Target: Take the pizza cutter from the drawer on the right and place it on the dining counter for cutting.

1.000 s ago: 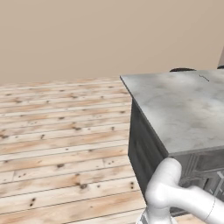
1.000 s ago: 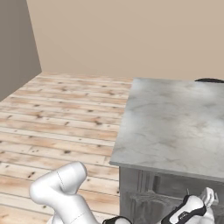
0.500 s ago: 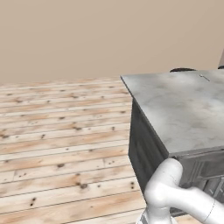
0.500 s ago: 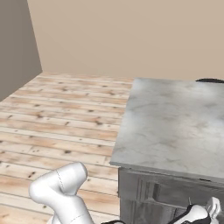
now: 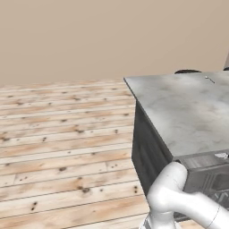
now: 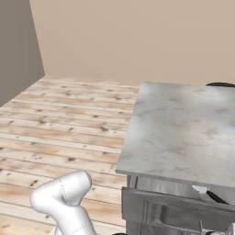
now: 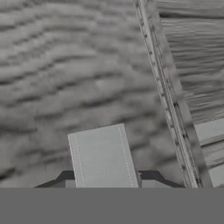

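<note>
The dining counter [image 5: 188,112] [image 6: 183,128] is a light grey marbled slab on a dark base. Under its near edge the drawer [image 6: 151,209] [image 5: 205,172] stands partly pulled out. The pizza cutter [image 6: 209,193] lies inside it, with a white blade and a dark handle; a white bit of the pizza cutter [image 5: 221,155] peeks out below the slab. In the hand view my gripper [image 7: 107,179] is pressed close to the dark grained drawer front [image 7: 87,78]. Its dark tips flank a light grey handle bar [image 7: 103,155], shut on it.
Pale wooden floor [image 5: 62,147] [image 6: 69,124] stretches left of the counter to a beige wall. A dark round object [image 5: 187,71] [image 6: 220,84] shows past the counter's far edge. My white arm [image 5: 179,201] [image 6: 64,197] bends low in front of the cabinet.
The drawer has slid further out of the cabinet, bringing the pizza cutter into sight. My hand has moved with the drawer front toward the lower right corner of the right base view.
</note>
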Tool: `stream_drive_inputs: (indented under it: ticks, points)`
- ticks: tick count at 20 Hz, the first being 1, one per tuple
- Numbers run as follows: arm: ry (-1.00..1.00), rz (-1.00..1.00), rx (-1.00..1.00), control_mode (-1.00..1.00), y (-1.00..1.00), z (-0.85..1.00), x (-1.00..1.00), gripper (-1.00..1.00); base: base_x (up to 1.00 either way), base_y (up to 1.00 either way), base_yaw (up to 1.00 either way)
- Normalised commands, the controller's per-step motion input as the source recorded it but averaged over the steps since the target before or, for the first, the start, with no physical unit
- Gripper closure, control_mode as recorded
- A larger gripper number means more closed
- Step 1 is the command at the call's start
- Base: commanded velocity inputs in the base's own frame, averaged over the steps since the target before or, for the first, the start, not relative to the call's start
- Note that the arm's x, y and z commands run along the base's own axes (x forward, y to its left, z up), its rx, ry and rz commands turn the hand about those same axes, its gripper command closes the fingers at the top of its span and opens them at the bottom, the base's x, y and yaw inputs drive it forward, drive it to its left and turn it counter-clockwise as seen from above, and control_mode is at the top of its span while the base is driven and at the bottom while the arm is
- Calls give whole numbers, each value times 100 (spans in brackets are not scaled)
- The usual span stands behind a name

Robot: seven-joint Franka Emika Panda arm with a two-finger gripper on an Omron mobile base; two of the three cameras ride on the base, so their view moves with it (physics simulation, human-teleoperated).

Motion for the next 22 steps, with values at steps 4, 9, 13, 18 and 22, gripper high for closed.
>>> stream_drive_inputs:
  ticks: [4, 9, 13, 18, 22]
  points:
    - [-1, 0, 0, -100, -3, -25, -100, 100, 0, 0, 0]
    - [-3, 0, 0, -100, -1, -19, -97, 100, 0, 0, 0]
    - [-3, 0, 0, -100, 0, -2, -57, 100, 0, 0, 0]
    - [-1, 0, 0, -100, -14, 0, -52, 100, 0, 0, 0]
    - [-1, 0, 0, -100, -29, 0, -56, 100, 0, 0, 0]
